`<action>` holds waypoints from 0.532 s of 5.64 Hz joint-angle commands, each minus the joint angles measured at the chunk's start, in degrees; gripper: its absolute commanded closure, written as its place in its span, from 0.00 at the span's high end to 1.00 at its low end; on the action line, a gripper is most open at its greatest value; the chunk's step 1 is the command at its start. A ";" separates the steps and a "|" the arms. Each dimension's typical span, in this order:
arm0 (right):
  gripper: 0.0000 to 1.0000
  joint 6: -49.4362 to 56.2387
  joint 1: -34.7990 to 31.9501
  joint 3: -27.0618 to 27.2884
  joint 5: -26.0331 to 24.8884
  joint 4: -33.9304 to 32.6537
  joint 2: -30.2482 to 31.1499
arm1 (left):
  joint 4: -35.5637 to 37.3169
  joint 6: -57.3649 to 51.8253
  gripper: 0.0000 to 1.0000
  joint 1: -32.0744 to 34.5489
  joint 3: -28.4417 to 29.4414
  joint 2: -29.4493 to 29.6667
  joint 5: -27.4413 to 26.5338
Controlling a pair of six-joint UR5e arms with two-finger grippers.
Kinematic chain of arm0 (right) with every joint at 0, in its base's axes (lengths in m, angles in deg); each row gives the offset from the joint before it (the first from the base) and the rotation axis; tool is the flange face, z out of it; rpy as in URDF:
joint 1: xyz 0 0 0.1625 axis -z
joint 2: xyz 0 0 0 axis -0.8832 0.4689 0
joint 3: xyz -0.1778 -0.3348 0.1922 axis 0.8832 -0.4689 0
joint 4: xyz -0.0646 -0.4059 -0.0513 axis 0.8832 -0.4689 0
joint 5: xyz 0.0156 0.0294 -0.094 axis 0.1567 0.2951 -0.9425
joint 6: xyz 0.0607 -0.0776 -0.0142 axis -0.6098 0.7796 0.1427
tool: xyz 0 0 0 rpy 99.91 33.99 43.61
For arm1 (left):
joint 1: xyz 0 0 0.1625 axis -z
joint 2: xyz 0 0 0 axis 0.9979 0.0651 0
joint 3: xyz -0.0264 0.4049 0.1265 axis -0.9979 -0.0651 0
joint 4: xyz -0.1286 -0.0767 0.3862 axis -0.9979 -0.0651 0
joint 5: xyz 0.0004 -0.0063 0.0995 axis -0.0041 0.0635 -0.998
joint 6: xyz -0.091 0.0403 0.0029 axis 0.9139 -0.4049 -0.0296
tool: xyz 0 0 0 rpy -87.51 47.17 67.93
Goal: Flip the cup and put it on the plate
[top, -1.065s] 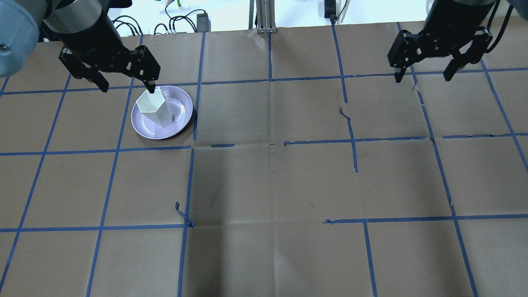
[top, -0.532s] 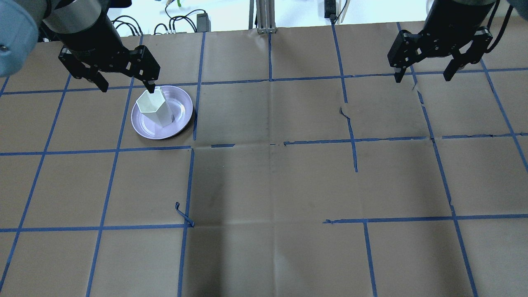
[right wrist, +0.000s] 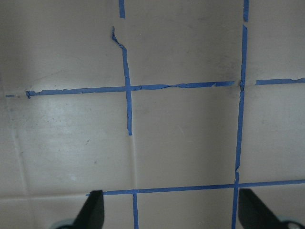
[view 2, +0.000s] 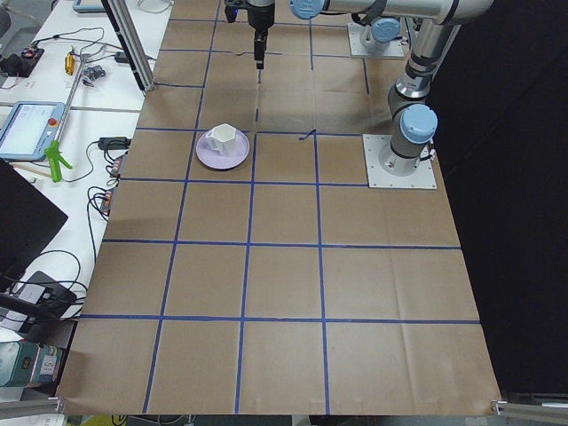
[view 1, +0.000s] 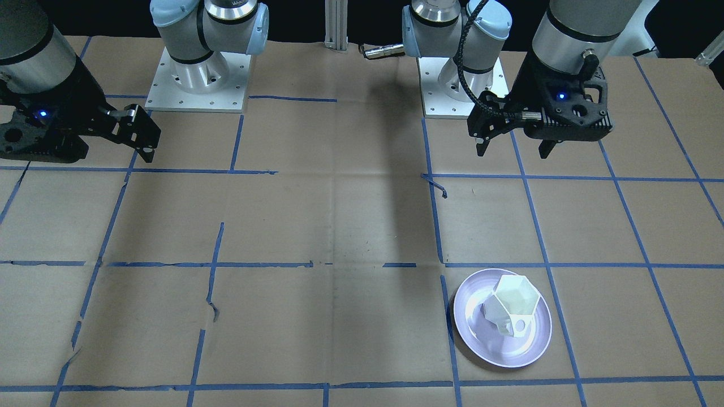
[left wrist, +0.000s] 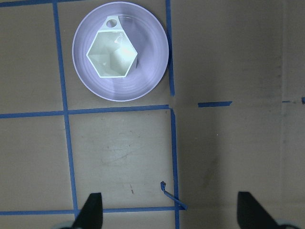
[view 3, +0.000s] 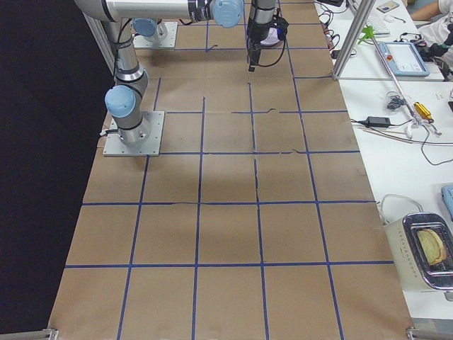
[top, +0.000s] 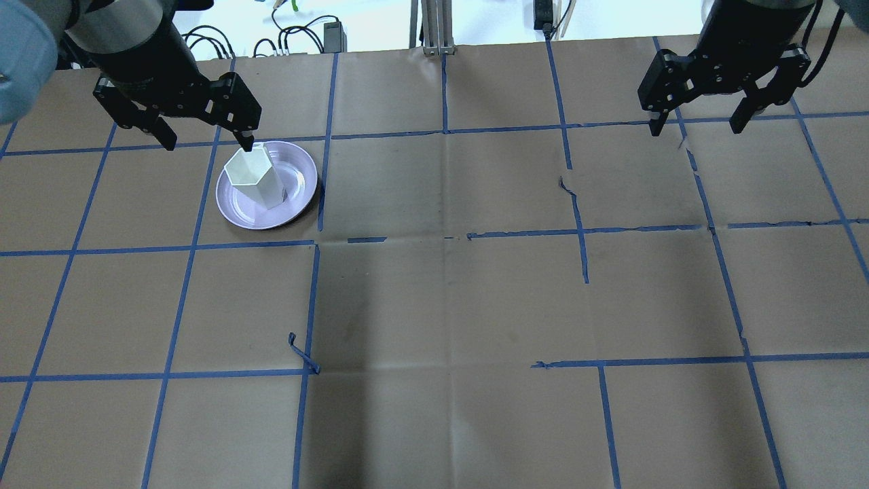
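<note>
Hovering over the near side of the paper-covered table (top: 434, 305), the left gripper (top: 208, 142) and, well off to the right, the right gripper (top: 694, 129) both have their fingers spread wide and hold nothing. Farther out on the left, the plate (top: 239, 212) lies flat on the table. The cup (top: 254, 180) stands upright near its middle, mouth up, handle toward the far side.

Left fingers (left wrist: 93, 212) partly beyond lower edge
</note>
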State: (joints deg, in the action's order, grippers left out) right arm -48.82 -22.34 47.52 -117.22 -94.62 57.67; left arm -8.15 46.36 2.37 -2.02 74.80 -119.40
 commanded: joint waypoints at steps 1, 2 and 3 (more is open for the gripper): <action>1.00 0.00 0.00 0.00 0.00 0.00 0.00 | -0.58 0.11 0.99 -1.08 -0.71 0.08 1.88; 1.00 0.00 0.00 0.00 0.00 0.00 0.00 | -0.58 0.20 0.99 -1.44 -0.89 0.08 2.16; 1.00 0.00 0.00 0.00 0.00 0.00 0.00 | -0.85 1.59 0.99 -1.19 -1.15 0.08 2.77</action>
State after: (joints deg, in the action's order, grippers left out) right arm -48.82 -22.34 47.52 -117.22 -94.62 57.67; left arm -8.79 47.02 1.14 -2.92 74.87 -117.17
